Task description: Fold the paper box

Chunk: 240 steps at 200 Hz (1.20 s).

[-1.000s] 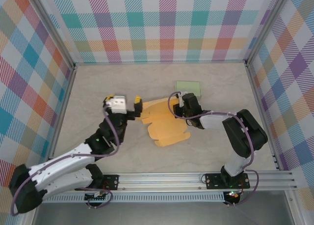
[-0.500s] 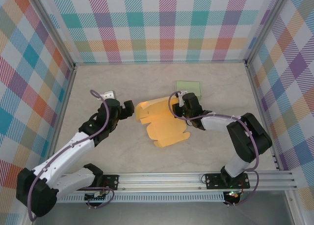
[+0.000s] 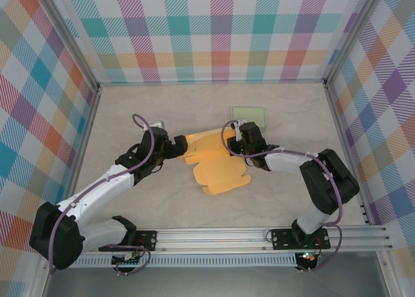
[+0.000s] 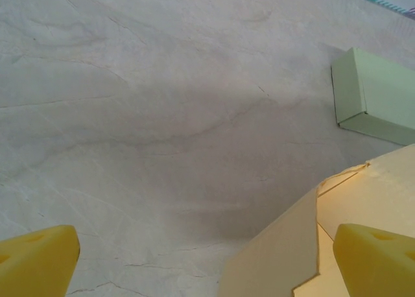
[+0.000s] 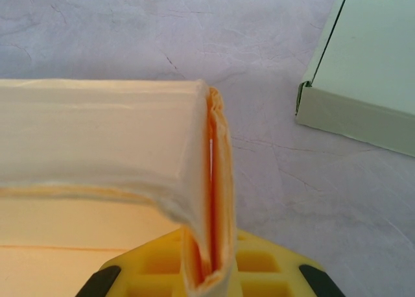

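orange paper box (image 3: 214, 162), pale green box (image 3: 250, 117), plaid walls (image 3: 220, 31)

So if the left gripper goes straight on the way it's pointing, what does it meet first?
The left gripper would most likely meet the raised flap of the orange paper box, just ahead between its open jaws, though depth is hard to judge. The green box lies farther off.

No text, labels, brands or nos. can be read anywhere. Paper box (image 3: 217, 170) and green box (image 3: 250, 116) have plain faces, and the walls (image 3: 220, 31) carry just a plaid pattern.
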### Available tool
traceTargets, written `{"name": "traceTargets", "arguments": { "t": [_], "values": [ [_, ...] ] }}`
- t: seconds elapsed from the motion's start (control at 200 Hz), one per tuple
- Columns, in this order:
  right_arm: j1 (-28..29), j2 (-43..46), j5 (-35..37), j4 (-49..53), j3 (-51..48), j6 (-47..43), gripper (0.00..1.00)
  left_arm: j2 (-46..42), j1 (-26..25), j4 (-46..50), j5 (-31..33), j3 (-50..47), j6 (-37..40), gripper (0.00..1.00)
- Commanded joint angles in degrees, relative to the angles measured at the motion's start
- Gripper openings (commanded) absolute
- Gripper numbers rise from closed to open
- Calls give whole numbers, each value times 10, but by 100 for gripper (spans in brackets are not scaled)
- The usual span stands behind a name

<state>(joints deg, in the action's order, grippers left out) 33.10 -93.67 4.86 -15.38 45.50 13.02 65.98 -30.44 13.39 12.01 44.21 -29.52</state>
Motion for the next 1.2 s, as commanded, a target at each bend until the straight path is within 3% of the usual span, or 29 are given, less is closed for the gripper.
{"name": "traceTargets", "arguments": {
  "t": [0.0, 0.18, 0.585, 0.785, 0.98, 1.195],
  "values": [
    [5, -8, -20, -18, 12, 10, 0, 14, 6, -18, -10, 17, -11, 100],
    [6, -7, -39, -31, 11, 6, 0, 46, 6, -30, -1, 20, -14, 100],
    [13, -19, -41, -20, 21, 9, 0, 119, 2, -128, -76, 21, -49, 100],
    [22, -21, -19, -8, 31, 29, 0, 143, -12, -141, -57, 32, -71, 100],
    [27, -21, 14, -5, 33, 42, 0, 50, -12, -79, 51, -23, -115, 100],
    [27, -30, 23, -8, 33, 62, 0, -86, -12, 30, 61, -82, -140, 100]
  ]
}}
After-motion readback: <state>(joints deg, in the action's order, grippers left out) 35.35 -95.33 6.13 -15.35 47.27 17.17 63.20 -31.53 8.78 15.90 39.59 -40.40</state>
